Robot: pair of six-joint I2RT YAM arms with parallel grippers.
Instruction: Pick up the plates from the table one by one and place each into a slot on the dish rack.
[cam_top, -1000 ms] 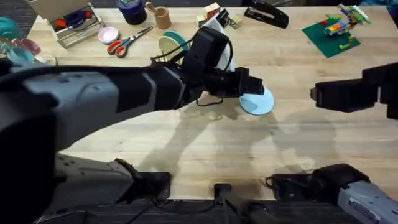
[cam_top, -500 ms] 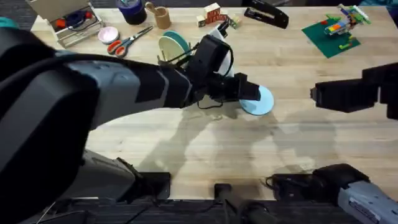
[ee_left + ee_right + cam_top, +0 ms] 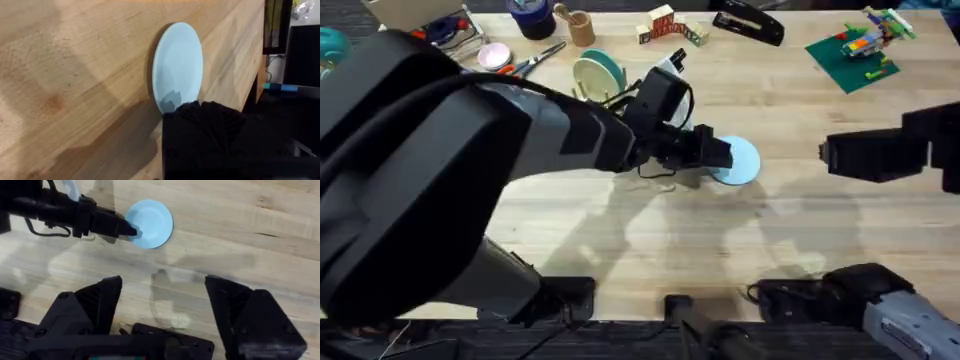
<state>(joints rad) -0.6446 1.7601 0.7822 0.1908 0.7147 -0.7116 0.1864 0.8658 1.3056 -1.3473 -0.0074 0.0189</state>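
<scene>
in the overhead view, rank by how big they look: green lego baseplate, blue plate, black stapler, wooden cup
1. green lego baseplate
2. black stapler and blue plate: too alike to rank, and the plate is partly covered by the left gripper
3. wooden cup

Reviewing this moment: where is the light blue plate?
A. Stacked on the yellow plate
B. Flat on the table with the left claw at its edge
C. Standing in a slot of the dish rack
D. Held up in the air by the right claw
B: the light blue plate lies flat on the table, the left claw at its near edge; the right claw is open and apart.
</scene>
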